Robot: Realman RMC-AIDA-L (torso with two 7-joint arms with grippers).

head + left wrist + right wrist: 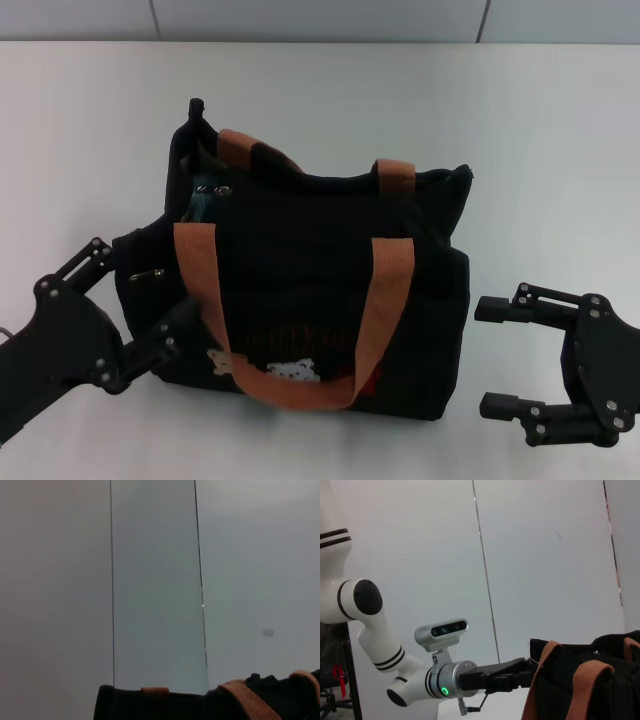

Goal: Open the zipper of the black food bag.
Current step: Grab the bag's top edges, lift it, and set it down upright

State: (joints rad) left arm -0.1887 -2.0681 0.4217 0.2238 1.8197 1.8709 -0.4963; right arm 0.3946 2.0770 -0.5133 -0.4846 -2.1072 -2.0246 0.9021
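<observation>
The black food bag point(300, 250) stands upright mid-table, its two orange-brown handles point(392, 285) flopped over the front and top. Small silver zipper pulls point(222, 189) sit at its top left end, where the mouth gapes a little. My left gripper point(140, 288) is open at the bag's lower left corner, one finger point(172, 330) against the front face and the other out past the side pocket. To the right of the bag my right gripper point(482, 357) stands open, holding nothing. The right wrist view shows the bag point(605, 680) with the left arm point(445, 680) reaching its far end.
The white table point(550, 150) extends around the bag on all sides, with a pale panelled wall behind it. In the left wrist view only the bag's top edge point(150, 702) and a strap point(250, 702) show below the wall.
</observation>
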